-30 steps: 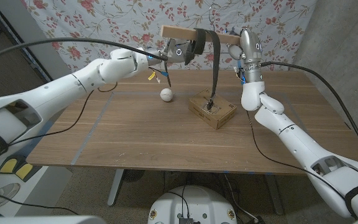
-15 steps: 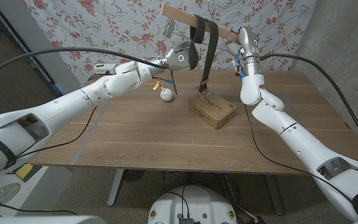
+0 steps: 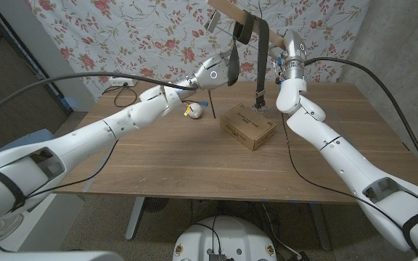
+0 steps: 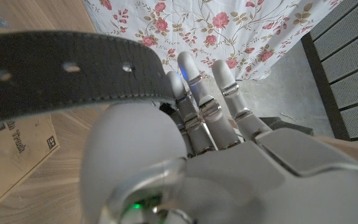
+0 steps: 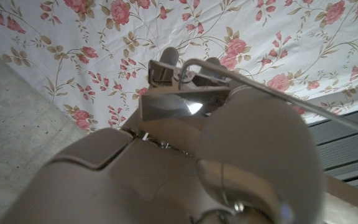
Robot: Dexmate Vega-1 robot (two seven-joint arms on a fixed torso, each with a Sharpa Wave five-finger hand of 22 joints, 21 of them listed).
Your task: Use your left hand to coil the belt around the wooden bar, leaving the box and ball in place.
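I am holding a wooden bar (image 3: 232,12) up in the air above the far edge of the table (image 3: 158,167). A dark belt (image 3: 262,58) is draped over the bar. One end hangs straight down toward the far corner of the box (image 3: 248,126); the other loops down to my left hand (image 3: 220,70).

The main risk, as I judge it, is the hanging end. Its tip dangles just above or against the box, I cannot tell which, so a hard tug or swing as I wind could drag it across the box and shift it. The ball (image 3: 195,110) sits on the table just below my left wrist, toward the far edge, and a low sweep of my arm could knock it rolling. The belt could also slide off the bar if the wraps stay loose.

My left hand is raised below the bar's left end. In the left wrist view the belt runs in between my thumb and fingers (image 4: 197,93), which reach out fairly straight; I cannot tell whether they grip it.

My right hand (image 3: 287,45) is up at the bar's right end and seems to grip it, fingers (image 5: 166,62) closed around something there.
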